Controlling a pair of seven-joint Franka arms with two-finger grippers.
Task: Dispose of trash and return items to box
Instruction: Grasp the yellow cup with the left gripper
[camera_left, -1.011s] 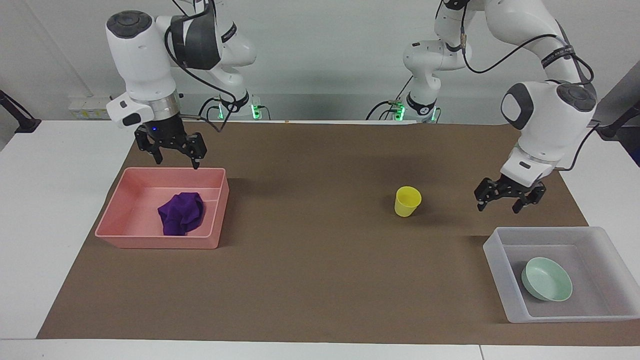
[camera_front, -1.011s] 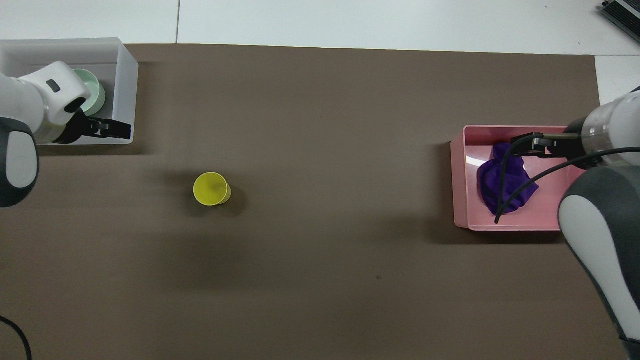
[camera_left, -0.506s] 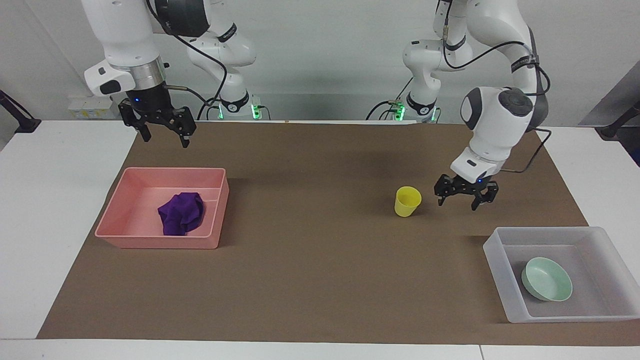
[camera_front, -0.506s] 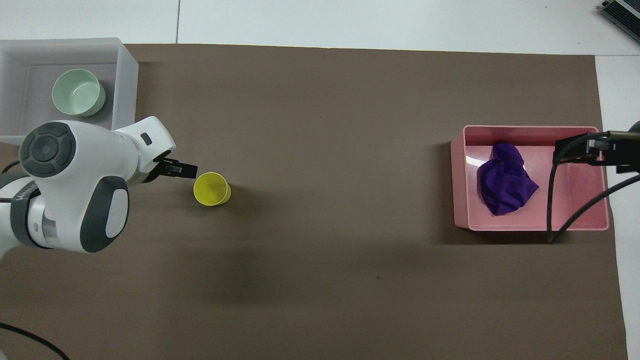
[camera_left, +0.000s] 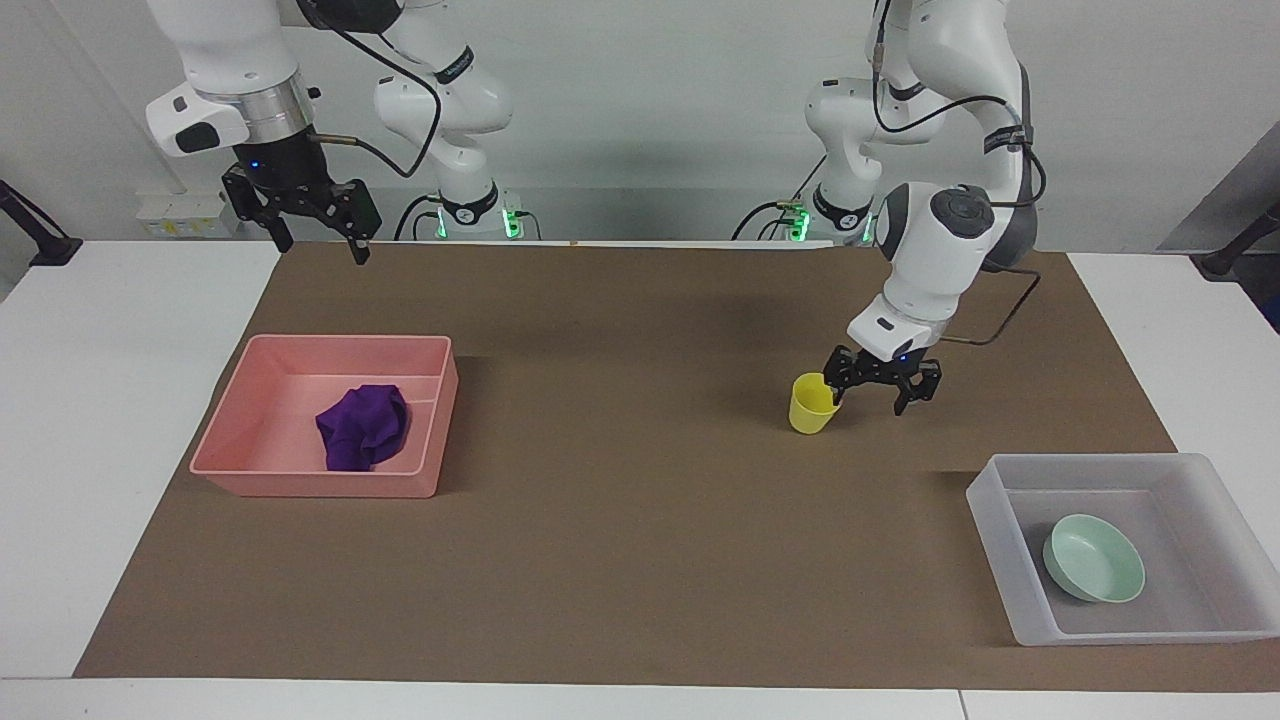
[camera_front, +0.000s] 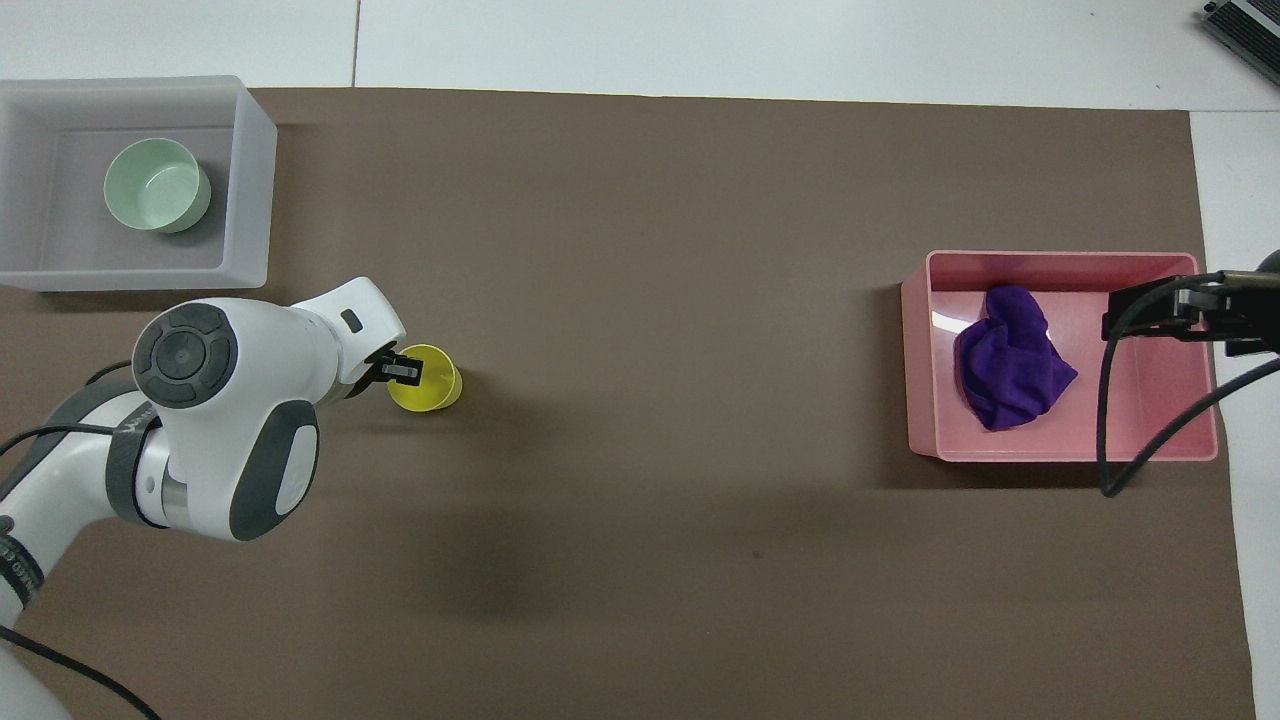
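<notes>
Overhead view puts the left gripper (camera_front: 400, 370) right at the yellow cup (camera_front: 425, 378), with one finger poking over the rim on the side toward the left arm's end of the table, and the left arm's big white wrist covers most of the rest. The cup stands upright on the brown mat (camera_front: 640, 560), mouth up, roughly midway between the mat's edge by the robots and its outer edge, but well toward the left arm's end. That's the relation the pickup hinges on: the cup wall needs to sit between the two fingers, and from the facing camera the left gripper (camera_left: 880, 385) has its fingers spread open, one at the cup (camera_left: 814, 403) rim and the other hanging just beside it, apart from the wall. Looks like it's lining up a rim pinch, not gripping yet. The facing camera shows the height and finger gap that the top-down shot hides; the top-down shot shows the finger really does overlap the cup mouth. The box (camera_left: 1120, 550) sits at the mat corner on the left arm's side, with the mint bowl (camera_left: 1094, 558) already in it. The purple cloth wad (camera_left: 363, 427) lies in the pink tray (camera_left: 230, 440) at the right arm's end. The right gripper (camera_left: 310, 222) waits up high, fingers open, over the pink tray.
</notes>
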